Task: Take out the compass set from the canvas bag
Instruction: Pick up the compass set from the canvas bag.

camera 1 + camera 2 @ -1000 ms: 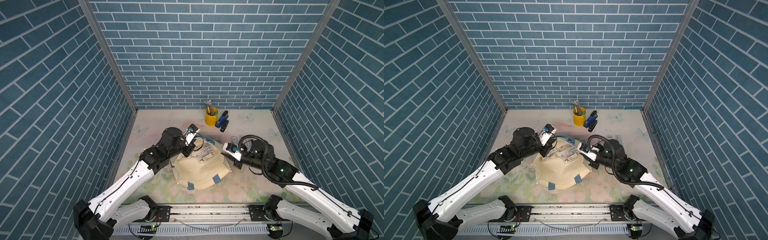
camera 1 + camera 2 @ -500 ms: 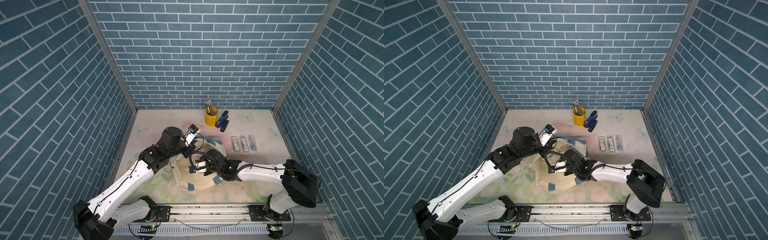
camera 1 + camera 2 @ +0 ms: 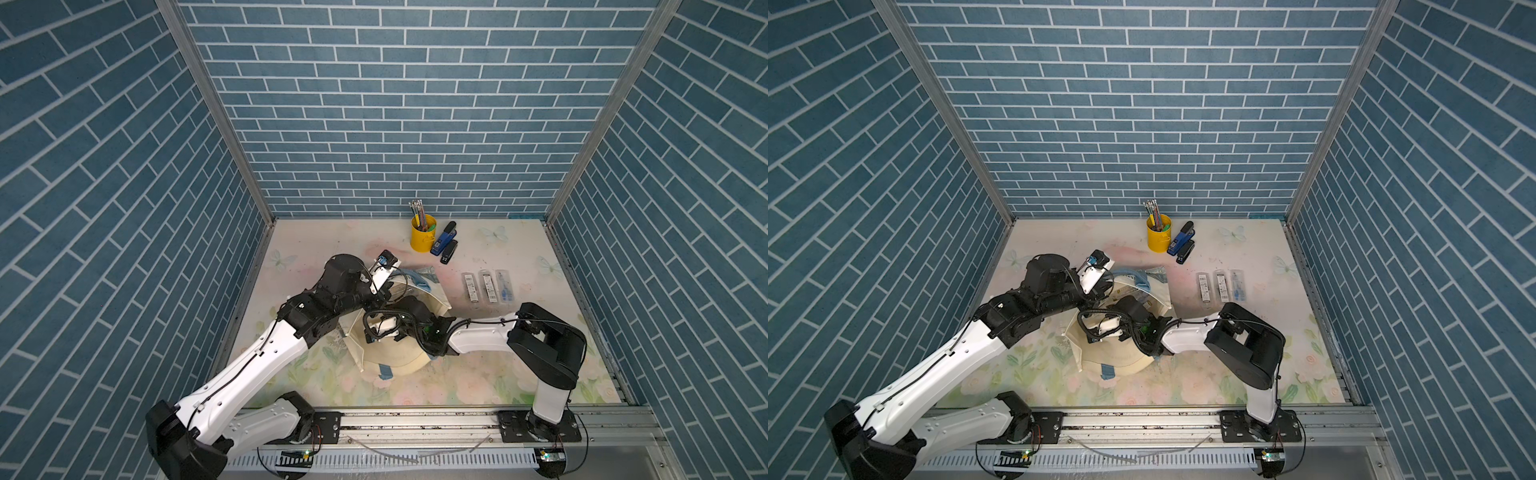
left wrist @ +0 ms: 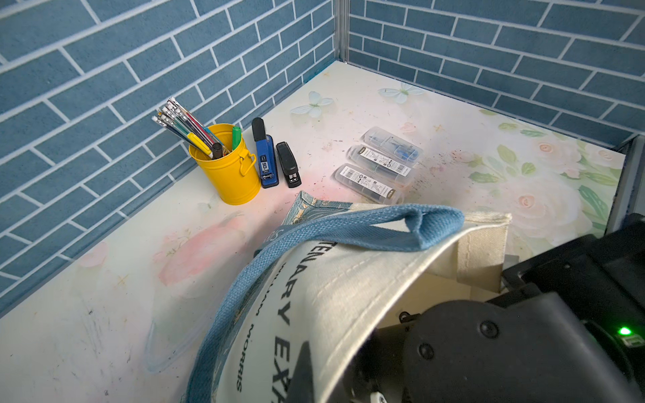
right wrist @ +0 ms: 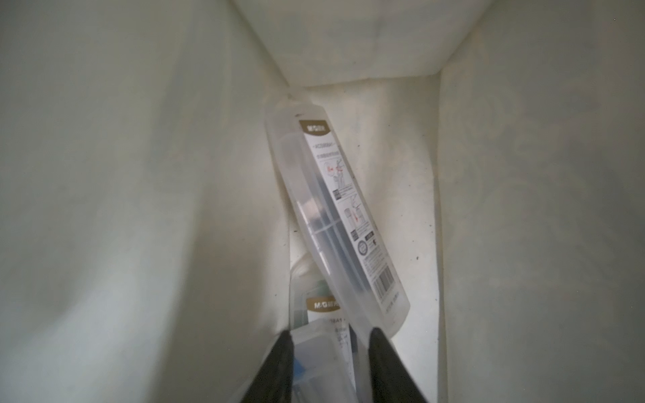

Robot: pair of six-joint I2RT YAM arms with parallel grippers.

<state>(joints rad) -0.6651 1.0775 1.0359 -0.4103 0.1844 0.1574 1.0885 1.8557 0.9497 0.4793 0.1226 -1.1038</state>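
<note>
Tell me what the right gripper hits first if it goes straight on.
Most likely the clear case lying just ahead between the fingertips of the right gripper, inside the canvas bag; the tilted case leans beyond it. Depth is unclear.

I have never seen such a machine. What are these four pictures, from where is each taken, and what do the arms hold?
This is a robot with two arms on a rail at the table's front edge. Two pictures look down on the whole scene; two come from cameras on the wrists. On the table lie a canvas bag, three clear cases, a yellow pencil cup and two staplers. The left fingers are shut on the bag's rim, holding it open. The right fingers are inside the bag, one on either side of a clear case; another case leans behind it. Whether they grip it, I cannot tell.
</note>
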